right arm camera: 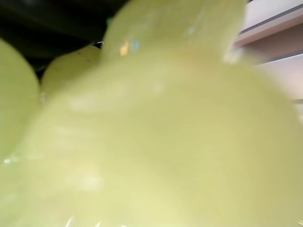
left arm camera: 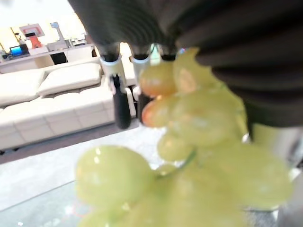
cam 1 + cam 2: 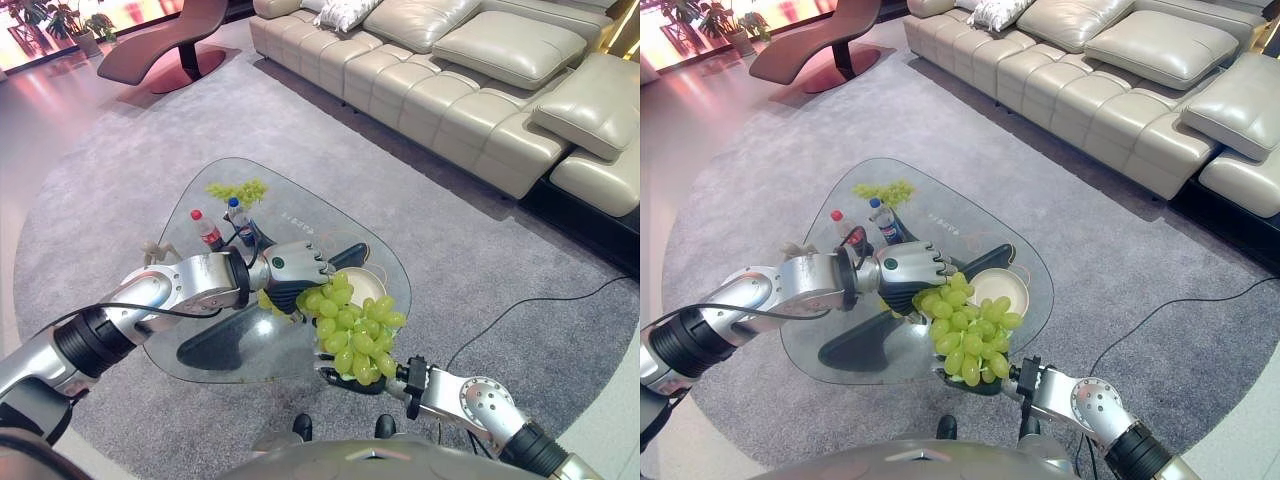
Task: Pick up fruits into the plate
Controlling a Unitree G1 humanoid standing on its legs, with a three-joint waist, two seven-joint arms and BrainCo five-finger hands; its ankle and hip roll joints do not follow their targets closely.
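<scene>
Big grape bunch (image 3: 352,328) raised above glass table (image 3: 200,345), beside plate (image 3: 357,283); left hand (image 3: 296,268) clasping its top; right hand (image 3: 345,380) beneath, fingers hidden, grip unclear; second bunch (image 3: 238,190) at far edge.

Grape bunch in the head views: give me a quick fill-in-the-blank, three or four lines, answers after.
1. The big bunch of grapes is held between the left hand and the ____ hand.
2. The table top is made of clear ____.
3. The plate on the table is ____ in colour.
4. A smaller bunch lies beyond the two ____.

Missing words: right; glass; white; bottles
</scene>
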